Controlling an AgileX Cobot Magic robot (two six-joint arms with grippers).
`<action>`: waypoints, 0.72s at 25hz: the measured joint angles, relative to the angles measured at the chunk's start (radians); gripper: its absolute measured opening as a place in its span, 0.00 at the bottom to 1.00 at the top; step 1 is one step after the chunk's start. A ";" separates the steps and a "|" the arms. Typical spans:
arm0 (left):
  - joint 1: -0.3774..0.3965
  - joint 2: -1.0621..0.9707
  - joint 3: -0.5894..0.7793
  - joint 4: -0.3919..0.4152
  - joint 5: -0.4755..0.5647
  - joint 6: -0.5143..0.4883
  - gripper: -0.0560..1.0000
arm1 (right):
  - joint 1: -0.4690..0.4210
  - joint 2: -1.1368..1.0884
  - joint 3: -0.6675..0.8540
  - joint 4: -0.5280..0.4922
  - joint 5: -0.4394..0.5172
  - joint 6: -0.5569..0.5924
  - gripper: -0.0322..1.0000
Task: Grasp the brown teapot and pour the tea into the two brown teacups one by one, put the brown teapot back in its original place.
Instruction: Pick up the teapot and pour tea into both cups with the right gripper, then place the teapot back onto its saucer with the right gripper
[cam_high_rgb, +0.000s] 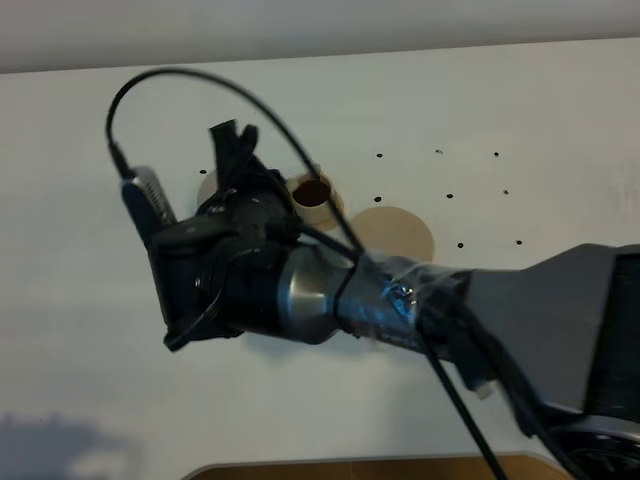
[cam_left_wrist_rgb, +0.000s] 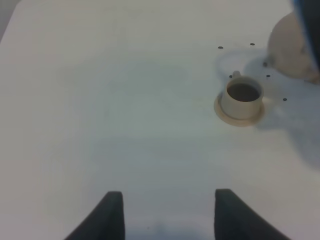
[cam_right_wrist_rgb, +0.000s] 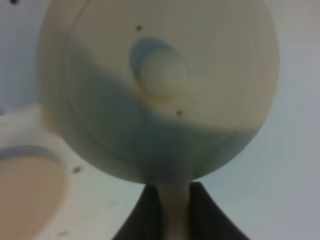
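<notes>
- White tabletop (cam_high_rgb: 80, 200) with small dark dots, pale wall strip along the far edge; nothing on it but the tea set.
- Right gripper (cam_right_wrist_rgb: 175, 210): jaws pressed together, pinching the loop handle of the brown teapot (cam_right_wrist_rgb: 160, 90). Pot fills the right wrist view, lid knob (cam_right_wrist_rgb: 162, 72) facing the camera, so it's held up off the table.
- Overhead, the right arm (cam_high_rgb: 400, 300) reaches across the middle to the left side; its wrist hides the pot there.
- One teacup (cam_high_rgb: 311, 195) sits on its small saucer just past the wrist, dark inside. A second small saucer edge (cam_high_rgb: 207, 187) peeks out to its left, cup itself hidden.
- Wide empty saucer (cam_high_rgb: 392, 232), the pot's home spot, lies just right of the visible cup, near the forearm.
- Left gripper (cam_left_wrist_rgb: 165, 215): fingers spread, empty, hovering over bare table well short of the cup (cam_left_wrist_rgb: 242, 97).
- Key relation: the pot hangs over the cups' end of the row, so the return is a short shift right toward the wide saucer. Right arm does it all; the left isn't needed.
- Can't tell spout direction or tilt.
</notes>
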 joint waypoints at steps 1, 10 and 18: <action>0.000 0.000 0.000 0.000 0.000 0.000 0.48 | 0.000 -0.010 -0.001 0.030 0.016 0.026 0.14; 0.000 0.000 0.000 0.000 0.000 0.000 0.48 | -0.025 -0.033 -0.002 0.394 -0.005 0.212 0.14; 0.000 0.000 0.000 0.000 0.000 0.000 0.48 | -0.087 -0.033 -0.002 0.663 -0.082 0.223 0.14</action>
